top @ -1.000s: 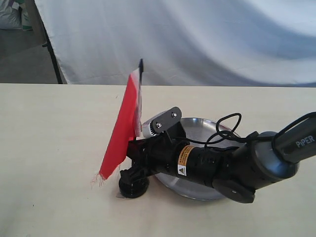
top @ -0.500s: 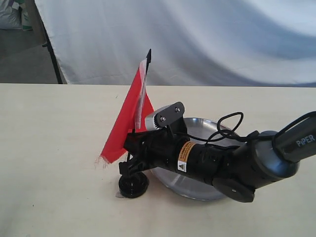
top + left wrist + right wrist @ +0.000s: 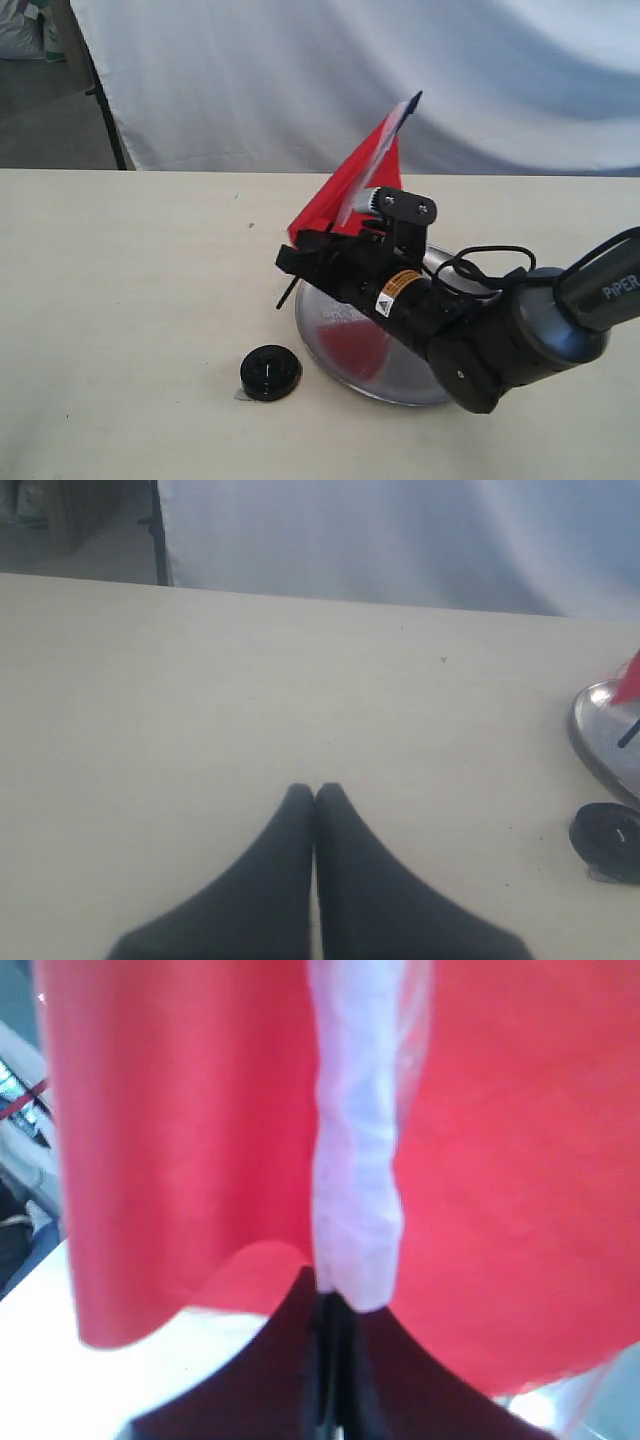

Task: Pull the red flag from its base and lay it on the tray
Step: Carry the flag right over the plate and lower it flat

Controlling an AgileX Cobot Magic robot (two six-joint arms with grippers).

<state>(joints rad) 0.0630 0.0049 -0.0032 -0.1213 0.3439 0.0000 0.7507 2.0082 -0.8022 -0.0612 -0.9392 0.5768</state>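
Observation:
My right gripper [image 3: 300, 262] is shut on the black stick of the red flag [image 3: 345, 190], which is out of its base and held tilted above the tray [image 3: 330, 345]. The stick's lower end pokes out below the fingers at the tray's left rim. In the right wrist view the red flag [image 3: 180, 1130] and its white strip fill the picture above the right gripper [image 3: 335, 1305]. The base [image 3: 270, 372] stands alone on the table, left of the tray. My left gripper [image 3: 314, 792] is shut with nothing in it, over bare table, with the base [image 3: 608, 842] and the tray [image 3: 600, 730] off to its side.
A pale cloth backdrop [image 3: 400, 80] hangs behind the table's far edge. A black stand leg [image 3: 105, 110] rises at the back left. The tray's shiny surface shows a red reflection of the flag.
The right gripper has lifted the flag out of the base and carried it up and to the right, tilting it over the tray. The base stays where it was.

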